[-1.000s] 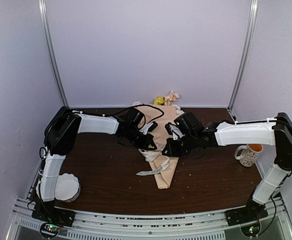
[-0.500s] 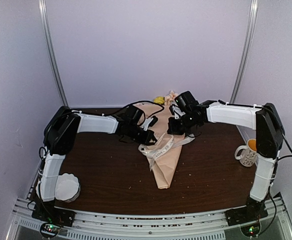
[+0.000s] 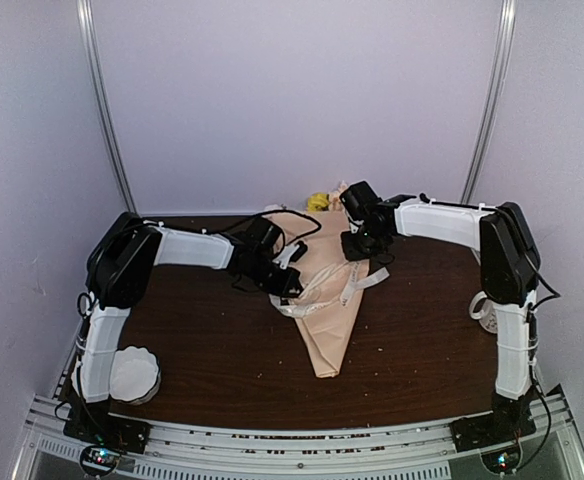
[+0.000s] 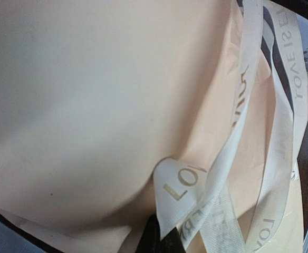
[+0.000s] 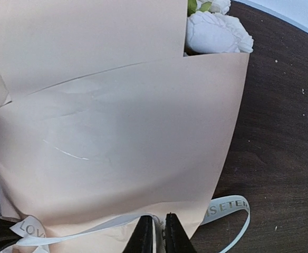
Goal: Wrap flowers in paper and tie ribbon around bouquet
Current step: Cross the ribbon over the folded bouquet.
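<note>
Top external view: the bouquet (image 3: 327,305) is laid flat on the table (image 3: 202,340) with its pointed tail toward the arm bases. The flowers (image 3: 319,201) poke out the far end, just behind the right gripper (image 3: 357,246).
Left gripper (image 3: 290,284): pressed together on the ribbon (image 3: 357,285). In the left wrist view a printed loop is seen pinched at the dark fingertips (image 4: 155,238), with the peach paper (image 4: 90,105) right under them.
Right gripper: it's held over the wide part of the cone, across from the left one. Only a sliver of a gap is seen between its tips in the right wrist view, and the ribbon runs down between them. Whether it's pinched can't be told, tbh.
Ribbon: it's draped loosely across the cone between the two grippers, and one end is curled onto the wood just beside the right gripper's tips.
Other stuff: a mug (image 3: 484,312) is seen well off to the right gripper's side, and a white bowl (image 3: 132,375) sits well back from the left gripper, by that arm's base.
</note>
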{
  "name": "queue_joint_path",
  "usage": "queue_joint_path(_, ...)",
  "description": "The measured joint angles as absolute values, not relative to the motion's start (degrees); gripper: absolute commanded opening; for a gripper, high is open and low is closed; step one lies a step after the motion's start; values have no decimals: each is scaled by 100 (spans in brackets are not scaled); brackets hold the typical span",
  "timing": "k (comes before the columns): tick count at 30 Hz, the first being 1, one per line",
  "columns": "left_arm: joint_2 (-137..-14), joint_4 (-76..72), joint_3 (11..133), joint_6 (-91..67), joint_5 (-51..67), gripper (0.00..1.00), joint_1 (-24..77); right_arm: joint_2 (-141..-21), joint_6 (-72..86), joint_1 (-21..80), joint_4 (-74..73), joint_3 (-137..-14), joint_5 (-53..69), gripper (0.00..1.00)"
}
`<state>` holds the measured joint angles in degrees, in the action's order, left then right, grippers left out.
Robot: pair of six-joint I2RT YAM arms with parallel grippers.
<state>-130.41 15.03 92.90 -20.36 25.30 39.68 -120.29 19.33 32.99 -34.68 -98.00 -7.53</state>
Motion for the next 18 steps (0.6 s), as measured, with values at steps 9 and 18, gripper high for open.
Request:
queue_joint_path(9,-12982,1411,9074,-1935,2574,25,3968,-12029,1835,3111,-3533,-9810,-869,31)
queue_joint_path(18,-12761,1533,9028,-1824,2449,25,3972,-11734,1815,3013,-3142,-9166,403,40)
